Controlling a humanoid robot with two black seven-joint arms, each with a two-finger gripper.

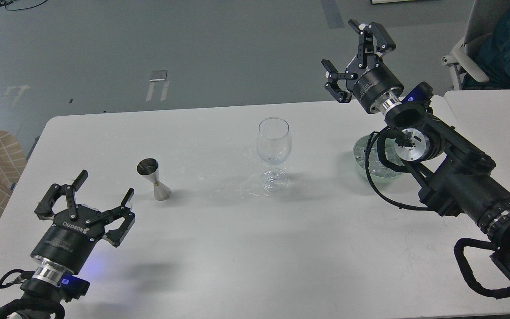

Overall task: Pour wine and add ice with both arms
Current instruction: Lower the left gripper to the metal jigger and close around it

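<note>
Both black tools spread wide: left tool (100, 189), right tool (348, 55); steel hourglass jigger (154, 179), clear stemmed glass (273, 153)

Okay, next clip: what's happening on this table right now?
Nothing is being held yet. The left gripper is open above the table's near left, close to a metal jigger. The right gripper is open too, raised past the table's far edge, its arm crossing over a pale green bowl of ice. An upright wine glass stands between jigger and bowl and looks empty. Pouring and icing seem not yet begun.
</note>
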